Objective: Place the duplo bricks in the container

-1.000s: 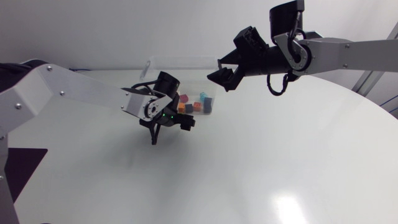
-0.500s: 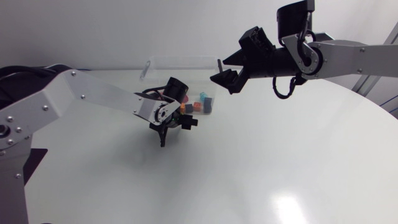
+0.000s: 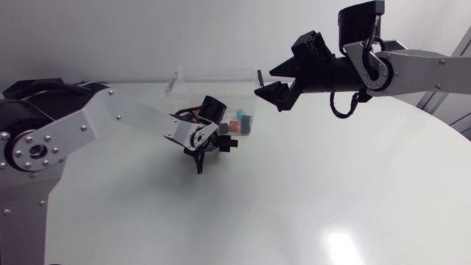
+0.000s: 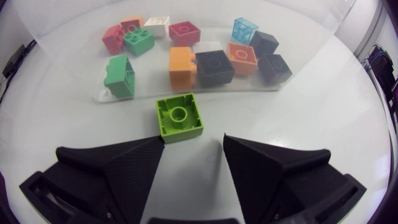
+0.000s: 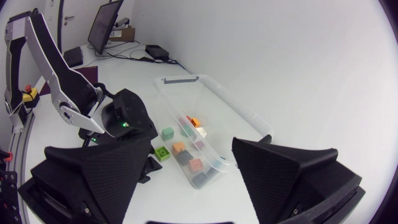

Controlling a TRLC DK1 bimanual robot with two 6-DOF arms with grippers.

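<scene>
Lime-green brick [image 4: 178, 117] lies on the worktop [image 4: 323, 112] just outside the container [image 3: 213, 71], ahead of the left claw [image 4: 194, 140], whose fingers are spread and empty. It is probably light, rigid, slick plastic, so pinch its two flat opposite sides. The right claw [image 5: 193, 146], also released, hangs beside the container.

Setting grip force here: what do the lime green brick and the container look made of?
Lime green brick: probably hard moulded plastic, smooth with a slight sheen, crisp edges and a round moulded tube. Container: seemingly thin, rigid clear plastic; the bricks inside show through its walls.
</scene>
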